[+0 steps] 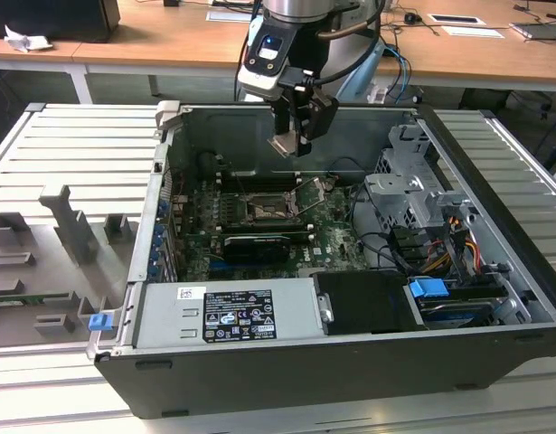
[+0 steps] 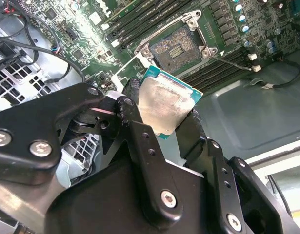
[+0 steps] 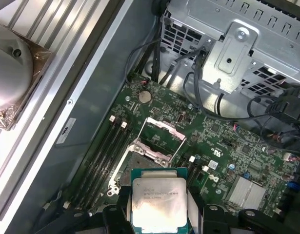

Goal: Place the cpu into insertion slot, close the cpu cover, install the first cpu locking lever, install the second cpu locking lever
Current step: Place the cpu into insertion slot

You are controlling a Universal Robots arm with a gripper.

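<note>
- The tool (image 1: 288, 145) pinches the cpu (image 3: 158, 202) by its edges, clear above the board (image 3: 228, 146), not yet seated.
- The insertion slot (image 2: 176, 48) lies empty and the cpu cover (image 3: 164, 126) stands open; closing and locking are left.

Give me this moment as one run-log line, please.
jaws: shut on chip | chip: held above board | socket: empty

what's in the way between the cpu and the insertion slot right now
Nothing visible. The gripper holds the cpu in the air above the board, apart from the insertion slot, which lies bare. The cpu cover is swung open, off the slot, so its frame does not lie across the opening.
</note>
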